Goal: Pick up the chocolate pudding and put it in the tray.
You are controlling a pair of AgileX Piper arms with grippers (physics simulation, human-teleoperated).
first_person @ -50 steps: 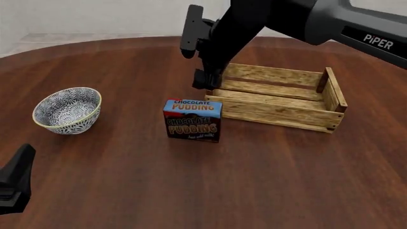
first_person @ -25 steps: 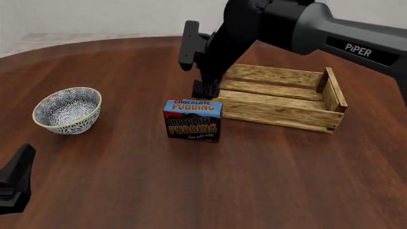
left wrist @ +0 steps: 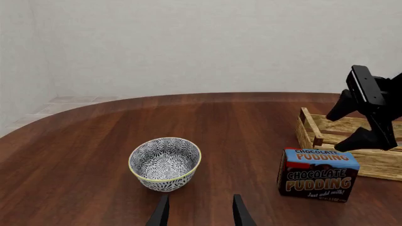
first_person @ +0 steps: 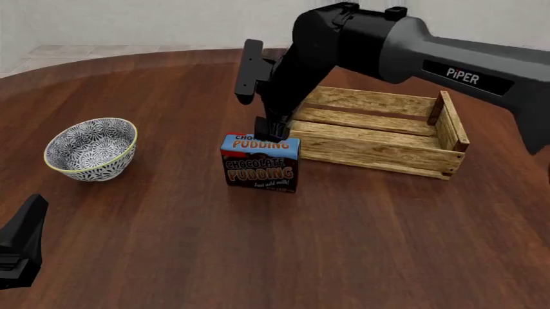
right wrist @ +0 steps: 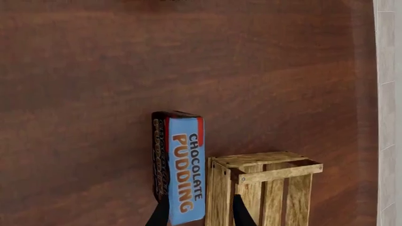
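Observation:
The chocolate pudding carton stands upright on the table just left of the wooden tray, its brown front facing the camera. My right gripper hangs open directly over the carton's blue top, fingers pointing down. In the right wrist view its fingers straddle the near end of the chocolate pudding, with the tray alongside. My left gripper is open and holds nothing, low at the near left of the table. From there the chocolate pudding, the tray and the right gripper show to one side.
A white-and-blue patterned bowl sits at the left of the round brown table, well apart from the carton, and shows as the bowl just ahead of the left fingers. The right arm's dark body reaches over the tray's back left corner.
The right gripper has come down and shifted left, from above the tray's corner to just over the carton's top. The carton, bowl and left arm have not moved.

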